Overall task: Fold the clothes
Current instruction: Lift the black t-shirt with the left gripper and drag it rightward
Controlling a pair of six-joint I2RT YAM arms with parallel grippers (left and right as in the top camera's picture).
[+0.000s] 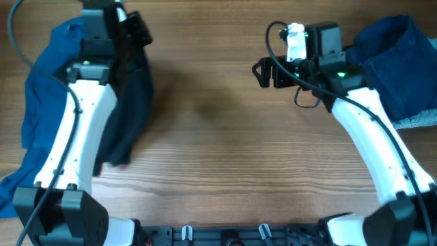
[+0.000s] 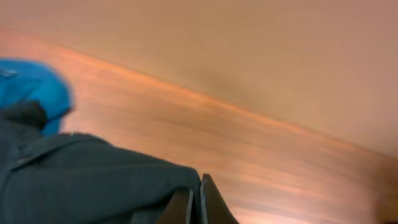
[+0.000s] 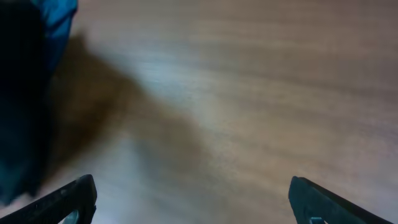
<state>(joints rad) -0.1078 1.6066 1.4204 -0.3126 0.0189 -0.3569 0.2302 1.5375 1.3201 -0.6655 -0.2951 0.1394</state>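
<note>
**Desk:** Where are the clothes from your end?

**Operator:** I see the black top (image 1: 133, 102) over the left of the table (image 1: 218, 150). It is bunched into a long dark length that hangs from my left gripper. The blue shirt (image 1: 41, 89) spreads out beneath it toward the left edge. A navy piece (image 1: 403, 61) sits well apart at the far right corner, behind the right arm.

**Desk:** And the left gripper?

**Operator:** My left gripper (image 2: 198, 204) is at the far end of that dark length with its jaws pressed together. On the wrist camera the dark cloth runs right up to the fingertips. I think an edge of the black top is pinched between them, though that view is blurred and I can't see the fold itself.

**Desk:** Right side?

**Operator:** My right gripper (image 3: 193, 193) hangs over bare wood near the middle of the table. Its jaws are spread wide with nothing between them, and it touches no garment.
</note>
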